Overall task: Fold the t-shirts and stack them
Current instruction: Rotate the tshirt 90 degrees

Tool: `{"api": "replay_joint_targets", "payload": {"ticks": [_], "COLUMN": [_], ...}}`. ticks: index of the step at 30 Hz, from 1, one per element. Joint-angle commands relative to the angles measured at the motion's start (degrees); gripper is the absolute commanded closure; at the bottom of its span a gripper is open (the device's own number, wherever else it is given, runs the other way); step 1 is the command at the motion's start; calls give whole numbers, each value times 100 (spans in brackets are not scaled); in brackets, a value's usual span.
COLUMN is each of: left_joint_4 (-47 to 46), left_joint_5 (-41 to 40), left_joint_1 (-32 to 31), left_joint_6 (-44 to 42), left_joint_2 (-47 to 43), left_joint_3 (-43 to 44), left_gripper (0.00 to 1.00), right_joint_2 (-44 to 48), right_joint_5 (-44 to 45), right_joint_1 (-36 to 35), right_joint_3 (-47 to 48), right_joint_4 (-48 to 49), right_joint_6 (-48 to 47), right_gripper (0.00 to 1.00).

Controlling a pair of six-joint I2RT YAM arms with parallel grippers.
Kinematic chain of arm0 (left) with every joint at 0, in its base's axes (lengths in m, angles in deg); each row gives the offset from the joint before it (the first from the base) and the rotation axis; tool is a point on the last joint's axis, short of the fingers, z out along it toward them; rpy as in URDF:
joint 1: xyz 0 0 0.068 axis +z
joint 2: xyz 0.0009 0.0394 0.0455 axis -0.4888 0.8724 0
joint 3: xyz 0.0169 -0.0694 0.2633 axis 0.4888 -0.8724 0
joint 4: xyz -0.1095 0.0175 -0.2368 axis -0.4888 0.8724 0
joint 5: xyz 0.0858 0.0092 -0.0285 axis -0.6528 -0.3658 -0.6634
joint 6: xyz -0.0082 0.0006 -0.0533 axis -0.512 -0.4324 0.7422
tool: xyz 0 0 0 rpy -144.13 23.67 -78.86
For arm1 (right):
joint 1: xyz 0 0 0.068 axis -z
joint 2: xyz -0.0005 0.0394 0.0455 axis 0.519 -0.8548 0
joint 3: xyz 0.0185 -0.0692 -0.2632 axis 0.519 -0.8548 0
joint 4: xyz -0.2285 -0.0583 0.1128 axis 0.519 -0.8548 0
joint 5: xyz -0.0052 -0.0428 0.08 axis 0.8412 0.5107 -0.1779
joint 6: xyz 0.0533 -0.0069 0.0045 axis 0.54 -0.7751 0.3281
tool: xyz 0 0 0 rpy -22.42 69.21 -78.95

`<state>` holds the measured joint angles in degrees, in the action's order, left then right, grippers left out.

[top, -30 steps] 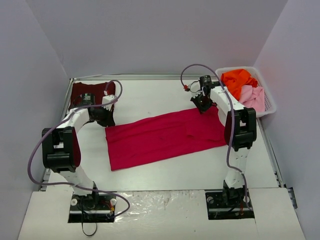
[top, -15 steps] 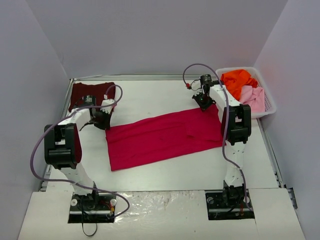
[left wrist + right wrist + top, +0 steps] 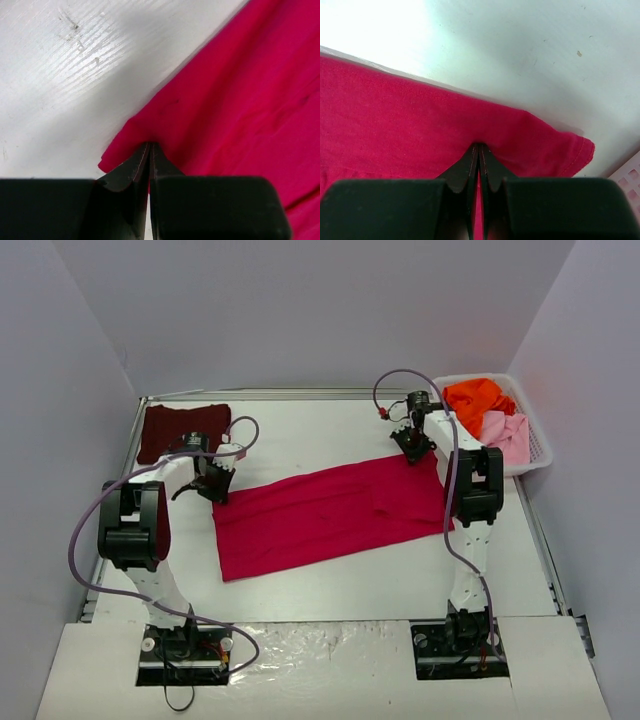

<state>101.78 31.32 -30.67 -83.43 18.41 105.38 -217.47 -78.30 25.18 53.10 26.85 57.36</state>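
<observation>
White table [image 3: 330, 580], with pale grey walls [image 3: 300, 310] on three sides. My left gripper [image 3: 150, 152] has its fingers pressed together on the far left corner of the red shirt [image 3: 330, 515], pinching the cloth edge just in from the corner. My right gripper [image 3: 479, 152] is likewise clamped on the shirt's far right corner, close to a stitched hem. The red shirt lies as a long flat band across the middle of the table, slanting from near left to far right, between my two arms. A maroon shirt [image 3: 180, 428] lies folded at the table's far left corner. A white basket [image 3: 537, 450] at the far right holds an orange shirt [image 3: 475, 398] and a pink shirt [image 3: 505, 432].
</observation>
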Motion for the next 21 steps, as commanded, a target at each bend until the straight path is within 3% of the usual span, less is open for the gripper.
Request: {"api": "replay_joint_targets", "payload": {"ticks": [1,12,21], "left_joint_4": [0,-264,-317], "left_joint_5": [-311,-1084,-1050], "left_joint_1": [-61,18,18], "left_joint_6": [239,512,512], "left_joint_2": [-36,-388,-387], "left_joint_3": [109,-84,-84], "left_gripper": [98,98,98], "right_joint_2": [-9,193,245], "right_joint_5": [65,232,-31], "right_joint_1": [116,415,381], "right_joint_3": [-236,-781,-729], "right_joint_4": [-104,36,19], "right_joint_6": [5,-13,-12], "right_gripper": [100,100,100]}}
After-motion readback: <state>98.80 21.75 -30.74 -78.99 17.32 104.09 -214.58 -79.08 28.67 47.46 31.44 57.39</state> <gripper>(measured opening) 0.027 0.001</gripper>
